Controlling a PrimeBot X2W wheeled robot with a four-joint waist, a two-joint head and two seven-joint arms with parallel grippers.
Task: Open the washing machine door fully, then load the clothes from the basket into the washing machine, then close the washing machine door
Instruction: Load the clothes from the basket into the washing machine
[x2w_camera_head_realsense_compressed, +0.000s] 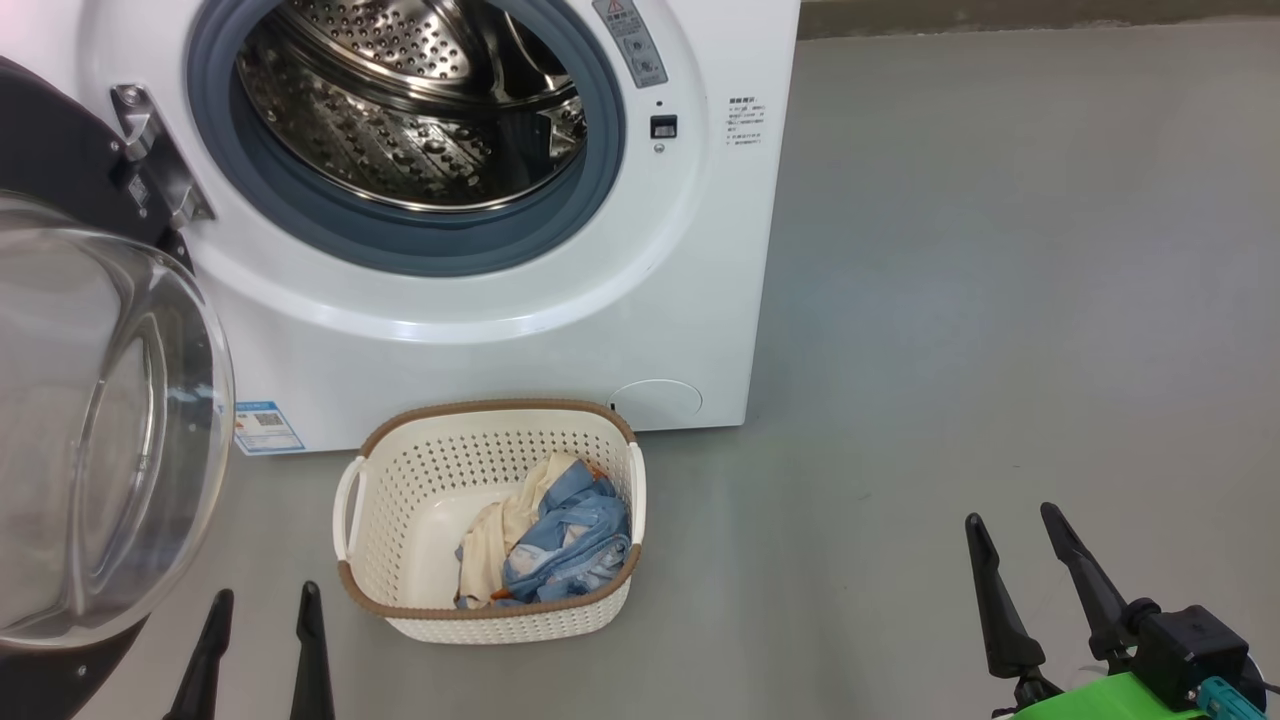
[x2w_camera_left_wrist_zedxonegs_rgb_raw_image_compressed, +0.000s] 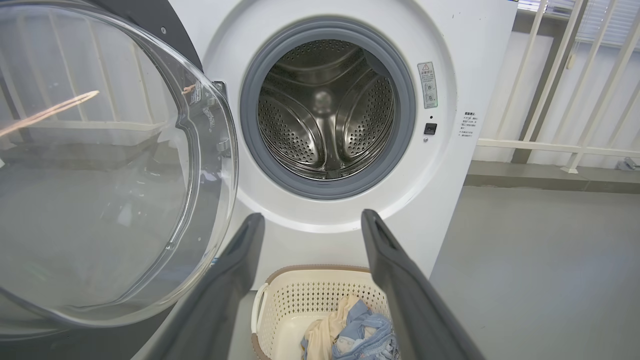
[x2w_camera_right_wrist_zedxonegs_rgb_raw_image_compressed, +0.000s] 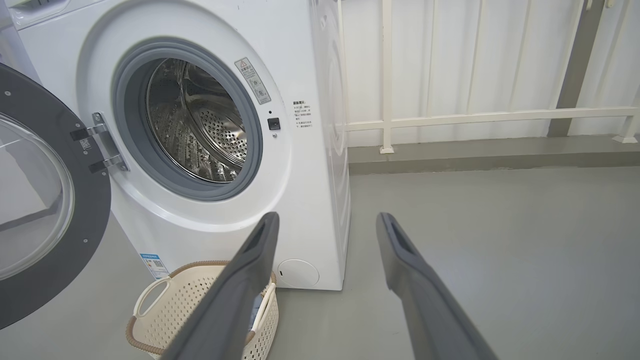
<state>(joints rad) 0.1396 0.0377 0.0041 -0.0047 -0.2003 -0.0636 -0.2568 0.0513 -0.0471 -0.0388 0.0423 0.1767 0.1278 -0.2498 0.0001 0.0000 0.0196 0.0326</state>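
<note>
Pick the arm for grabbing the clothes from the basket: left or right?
Left, probably: the left gripper sits nearer the basket, and its wrist view frames the clothes between open fingers. The right gripper is farther off.

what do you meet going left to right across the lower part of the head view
round glossy black washing machine door with its clear glass bowl → dark two-fingered left gripper, open → cream-white perforated plastic basket with a brown woven-look rim → dark two-fingered right gripper, open
</note>
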